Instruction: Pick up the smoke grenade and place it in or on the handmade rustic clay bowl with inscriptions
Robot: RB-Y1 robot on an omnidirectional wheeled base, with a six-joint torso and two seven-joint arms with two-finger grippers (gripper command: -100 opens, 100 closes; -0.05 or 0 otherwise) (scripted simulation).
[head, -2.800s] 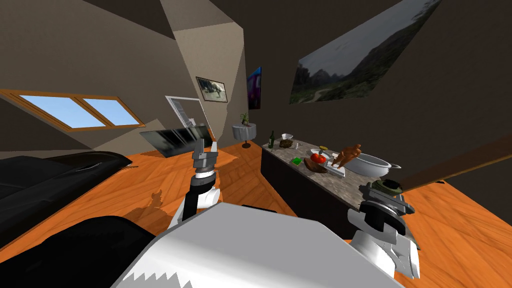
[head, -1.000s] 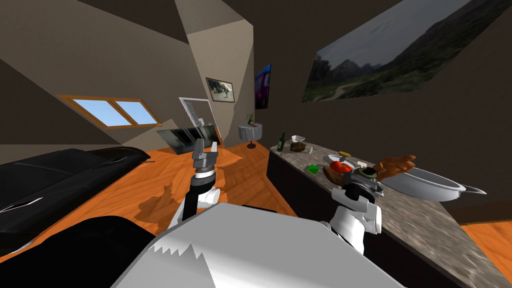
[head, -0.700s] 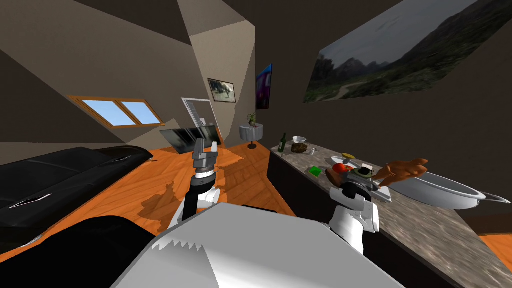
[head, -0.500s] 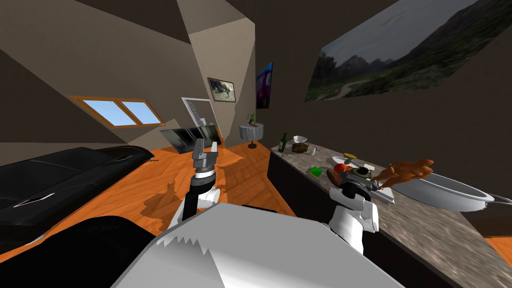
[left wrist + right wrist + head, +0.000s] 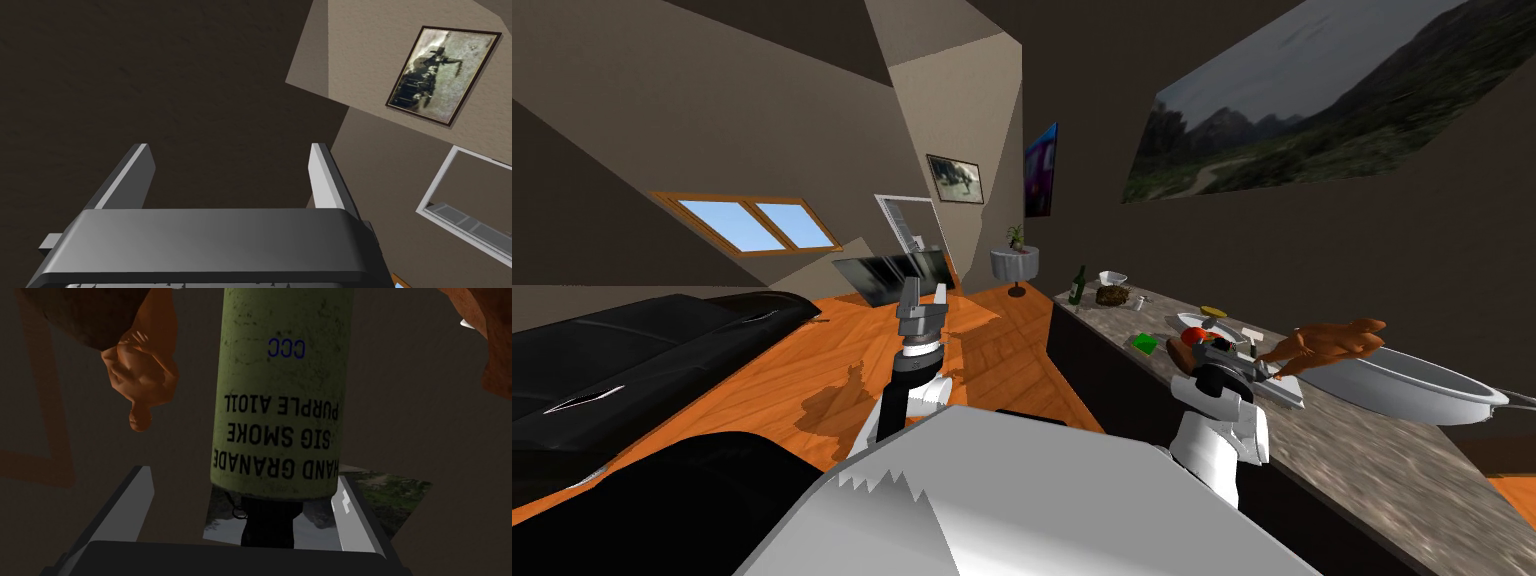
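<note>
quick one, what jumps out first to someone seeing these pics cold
The olive green smoke grenade, its black lettering upside down, looms between the right gripper's open fingers, nearer one than the other. On the mottled stone counter to my right, an orange-brown human figurine sits next to a big white pan. Above them a wide landscape picture spans the dark wall.

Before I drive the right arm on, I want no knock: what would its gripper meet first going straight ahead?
The olive smoke grenade, most likely: it is directly ahead of the right gripper, its dark neck between the open jaws. The brown figurine sits off that line; depth is unclear.
</note>
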